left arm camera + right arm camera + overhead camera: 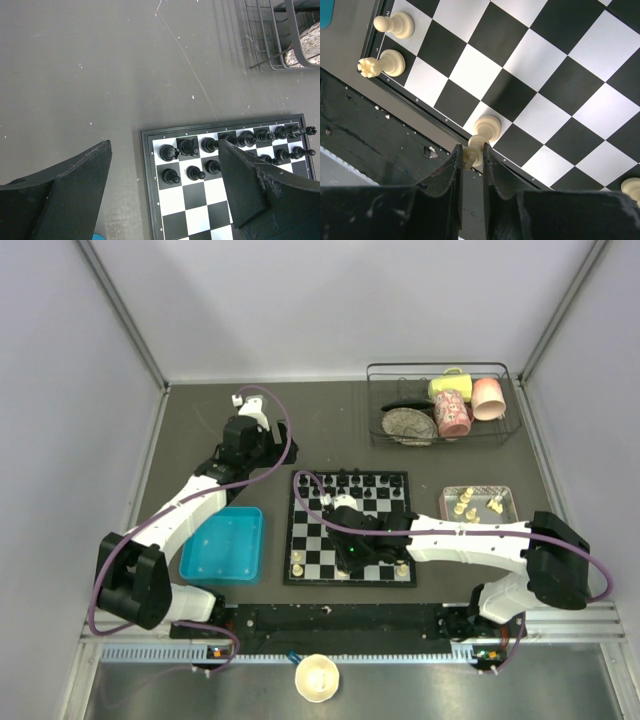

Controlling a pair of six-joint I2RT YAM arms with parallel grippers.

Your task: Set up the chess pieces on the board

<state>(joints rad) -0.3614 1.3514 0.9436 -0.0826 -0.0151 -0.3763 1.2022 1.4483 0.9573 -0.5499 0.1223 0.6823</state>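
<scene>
Black pieces stand ranked, a few cream chess pieces sit on the board, more wait in the tray; right gripper pinches a cream piece at the near edge, left gripper spread wide, empty

The bench has a dark grey, matt top. In the left wrist view it shows many small white specks and one long thin scratch that runs diagonally. Three plain walls stand around it: the back wall, the left wall and the right wall, all pale grey with a slight violet tone. Slanted metal posts mark the two back corners. Along the near edge lies a black strip, with a ribbed silver rail beside it, and below that a shiny steel surface. The light is soft and even; the shadows are faint.
</scene>
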